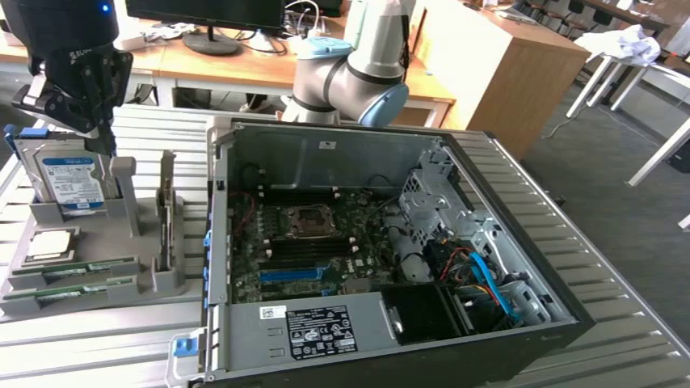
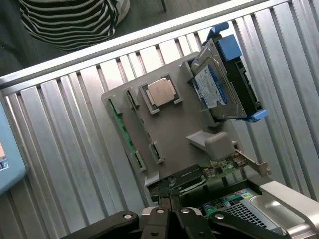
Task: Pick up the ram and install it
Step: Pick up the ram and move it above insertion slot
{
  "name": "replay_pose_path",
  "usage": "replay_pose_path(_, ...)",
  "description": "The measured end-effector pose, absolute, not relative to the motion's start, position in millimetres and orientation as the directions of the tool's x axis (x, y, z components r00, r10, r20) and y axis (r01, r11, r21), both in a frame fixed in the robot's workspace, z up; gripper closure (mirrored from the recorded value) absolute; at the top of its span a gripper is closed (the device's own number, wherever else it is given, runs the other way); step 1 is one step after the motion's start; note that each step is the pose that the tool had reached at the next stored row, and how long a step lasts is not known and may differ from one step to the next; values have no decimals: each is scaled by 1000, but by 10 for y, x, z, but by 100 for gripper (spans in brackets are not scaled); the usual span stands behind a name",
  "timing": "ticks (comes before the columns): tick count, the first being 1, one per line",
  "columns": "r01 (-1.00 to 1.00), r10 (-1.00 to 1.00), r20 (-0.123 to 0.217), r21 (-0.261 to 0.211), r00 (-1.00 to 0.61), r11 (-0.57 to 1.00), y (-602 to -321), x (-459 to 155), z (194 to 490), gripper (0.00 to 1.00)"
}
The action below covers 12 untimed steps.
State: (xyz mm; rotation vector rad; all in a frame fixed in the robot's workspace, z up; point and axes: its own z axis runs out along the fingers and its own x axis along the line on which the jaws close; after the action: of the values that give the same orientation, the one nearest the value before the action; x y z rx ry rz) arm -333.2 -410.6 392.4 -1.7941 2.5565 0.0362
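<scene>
While the exterior view puts the gripper (image 1: 103, 137) above the hard drive (image 1: 73, 174), the wrist view shows it closed on nothing; the ram (image 2: 121, 127) sits in the grey tray (image 1: 167, 283) on the ribbed metal table (image 1: 108, 339), desks (image 1: 216, 65) behind.

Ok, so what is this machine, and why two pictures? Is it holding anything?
It is a robot arm with a gripper, a kind of pinching hand. One picture comes from a camera standing away from the arm, the other from a camera on the arm's wrist. On the slatted metal table sit an open computer case and a grey holder. The holder keeps a hard drive, a square processor chip and two green ram sticks. The gripper hangs above the holder, shut and holding nothing; both sticks lie in their slots.
</scene>
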Motion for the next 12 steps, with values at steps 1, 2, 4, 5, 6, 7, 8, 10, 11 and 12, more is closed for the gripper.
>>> replay_pose_path(1,-942,-941,-28,9,-337,336,-4105,-3332,3924,90)
replay_pose_path(2,-943,-942,-28,9,-333,333,-4106,-3332,3924,90)
replay_pose_path(4,-945,-945,-28,9,-326,326,-4106,-3332,3924,90)
replay_pose_path(5,-947,-946,-28,9,-323,323,-4105,-3332,3924,90)
replay_pose_path(6,-948,-947,-28,9,-319,319,-4106,-3332,3924,90)
replay_pose_path(7,-949,-949,-28,9,-315,315,-4106,-3332,3924,90)
replay_pose_path(8,-950,-950,-28,9,-311,311,-4106,-3332,3924,90)
replay_pose_path(10,-954,-953,-28,9,-301,301,-4106,-3332,3924,90)
replay_pose_path(11,-956,-955,-28,9,-295,295,-4105,-3332,3924,90)
replay_pose_path(12,-957,-957,-28,9,-289,289,-4106,-3332,3924,90)
